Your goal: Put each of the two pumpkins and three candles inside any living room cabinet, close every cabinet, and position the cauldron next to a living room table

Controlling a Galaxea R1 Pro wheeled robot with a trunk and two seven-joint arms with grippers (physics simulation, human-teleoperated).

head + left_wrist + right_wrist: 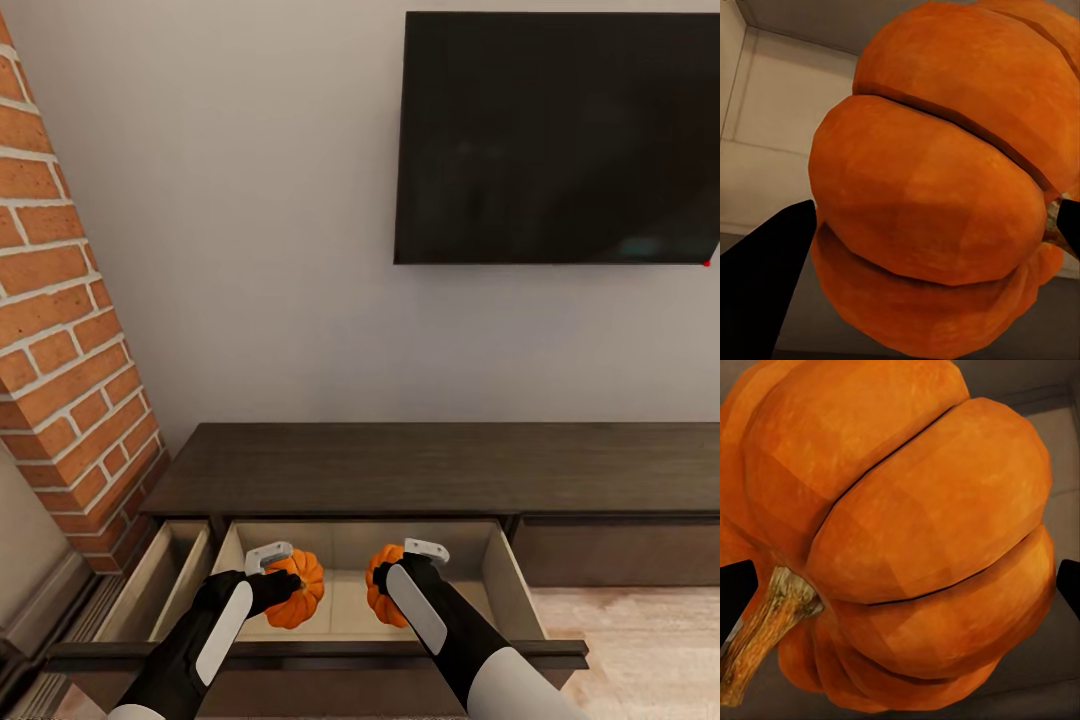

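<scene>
Two pumpkins hang over an open drawer of the cabinet (420, 470), each clamped in one end effector, with release into the pale interior apparently the next step. The left end effector (285, 580) holds the left pumpkin (297, 590) at about seven o'clock in the head view; the right end effector (395, 580) holds the right pumpkin (380, 597) just beside it, at about six o'clock, the two fruits near each other but apart. The risk from here is a careless drop: both pumpkins are round and ribbed, and one let go from above the drawer floor (345, 605) could roll, knock its neighbour, or settle against the drawer front (320, 655) and foul the closing. An arm drawn back too low could also catch that front edge. A narrower side compartment of the same drawer (160, 580) lies at eight o'clock, and the drawer must be shut before the cabinet counts as closed. Seen close in the left wrist view, the left pumpkin (937, 195) is bright orange with deep creases between fat lobes, pinched between dark fingertips (765, 262). In the right wrist view, the right pumpkin (907, 540) shows the same ribbed skin and a rough tan stem (769, 622).
</scene>
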